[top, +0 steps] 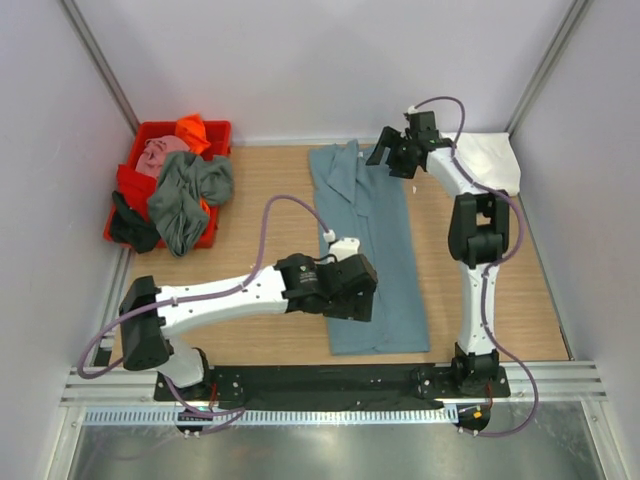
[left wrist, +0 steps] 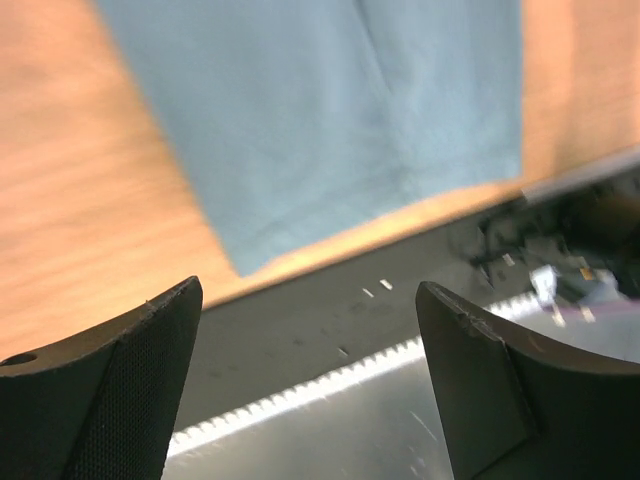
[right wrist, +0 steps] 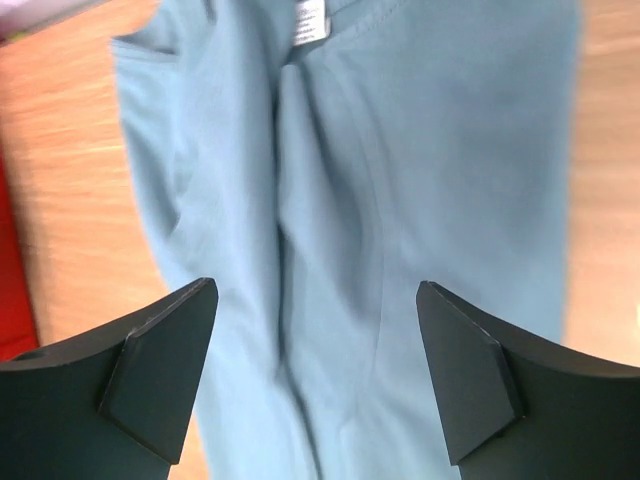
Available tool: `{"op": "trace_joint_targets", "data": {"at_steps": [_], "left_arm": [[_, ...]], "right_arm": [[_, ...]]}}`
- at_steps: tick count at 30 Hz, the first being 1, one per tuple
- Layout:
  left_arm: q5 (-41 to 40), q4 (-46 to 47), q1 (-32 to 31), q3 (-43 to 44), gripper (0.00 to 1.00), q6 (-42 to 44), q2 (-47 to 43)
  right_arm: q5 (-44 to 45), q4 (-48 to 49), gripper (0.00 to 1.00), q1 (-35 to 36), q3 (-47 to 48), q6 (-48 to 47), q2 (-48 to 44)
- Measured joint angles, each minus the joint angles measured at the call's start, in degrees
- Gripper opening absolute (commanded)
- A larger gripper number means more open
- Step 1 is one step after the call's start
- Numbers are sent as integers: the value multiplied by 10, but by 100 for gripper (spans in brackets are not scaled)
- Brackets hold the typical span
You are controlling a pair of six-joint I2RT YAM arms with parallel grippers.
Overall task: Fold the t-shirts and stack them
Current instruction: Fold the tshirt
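A dusty teal-blue t-shirt lies folded into a long strip down the middle of the table, its collar at the far end. Its white neck label shows in the right wrist view. My left gripper hovers over the strip's near left part, open, with nothing between its fingers; its camera sees the shirt's hem. My right gripper hangs open above the collar end, holding nothing. A white t-shirt lies folded at the far right. More t-shirts, grey-green, pink and orange, are piled in the tub.
A red plastic tub stands at the far left, with a black cloth hanging over its near corner. A black base plate and metal rail run along the near edge. Walls close in on both sides.
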Motion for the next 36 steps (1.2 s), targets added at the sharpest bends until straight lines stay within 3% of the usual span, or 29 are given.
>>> {"op": "trace_joint_targets", "data": {"at_steps": [7, 10, 15, 20, 27, 29, 33, 34, 36], "left_arm": [[-102, -44, 91, 0, 86, 79, -7], [-103, -20, 146, -4, 82, 121, 13], [-64, 49, 294, 30, 69, 194, 100], [-9, 86, 397, 261, 62, 255, 299], [78, 86, 448, 578, 59, 265, 539], [109, 89, 462, 617, 56, 253, 579], [164, 108, 500, 615, 46, 234, 603], [175, 113, 509, 615, 42, 232, 603], [188, 117, 523, 615, 24, 226, 609]], "right_arm": [[73, 38, 86, -2, -218, -2, -231], [121, 37, 86, -1, -287, -4, -278], [155, 12, 86, -3, -381, -24, -289], [121, -3, 75, -14, -304, -35, -224], [108, -9, 74, -17, -128, -35, -108], [111, -14, 73, -17, -91, -35, -72], [113, -25, 68, -17, -55, -36, -10], [113, -25, 65, -18, -51, -36, 1], [109, -22, 54, -19, -39, -35, 8]]}}
